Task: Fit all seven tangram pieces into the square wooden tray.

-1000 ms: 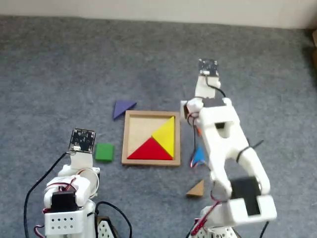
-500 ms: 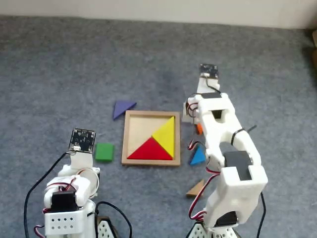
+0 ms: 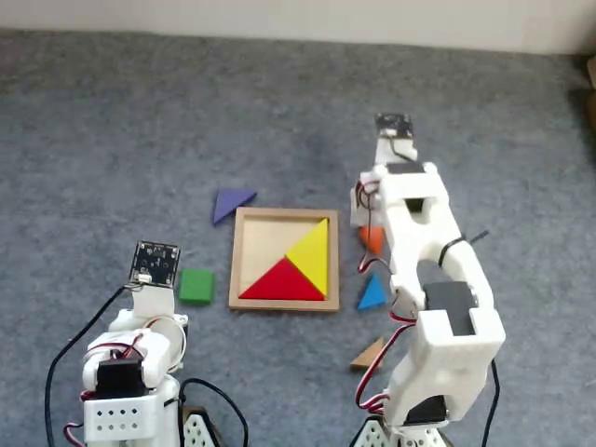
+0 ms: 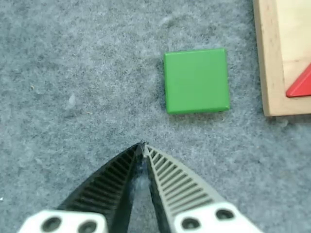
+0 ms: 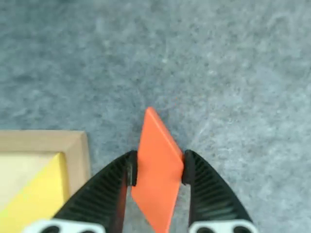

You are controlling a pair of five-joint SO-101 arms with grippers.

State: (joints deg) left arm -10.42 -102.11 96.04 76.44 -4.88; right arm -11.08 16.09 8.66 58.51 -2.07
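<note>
Right of centre in the high view, just beside the tray [image 3: 238, 261] rim: orange parallelogram [image 5: 158, 184], clamped edgewise between right fingers [image 5: 119, 187] | left fingers [image 4: 170, 177] pressed together, empty, near green square [image 4: 196, 80] | risk: thin piece may pivot in the pinch or snag the rim on entry.

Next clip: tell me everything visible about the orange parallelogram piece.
The orange parallelogram piece is flat, smooth, evenly coloured, seemingly painted wood. The right tool is shut on its two long edges, one sharp corner jutting past the fingertips. It is just outside the square wooden tray, beside a corner, not touching it; contact with the grey carpet is unclear.
</note>
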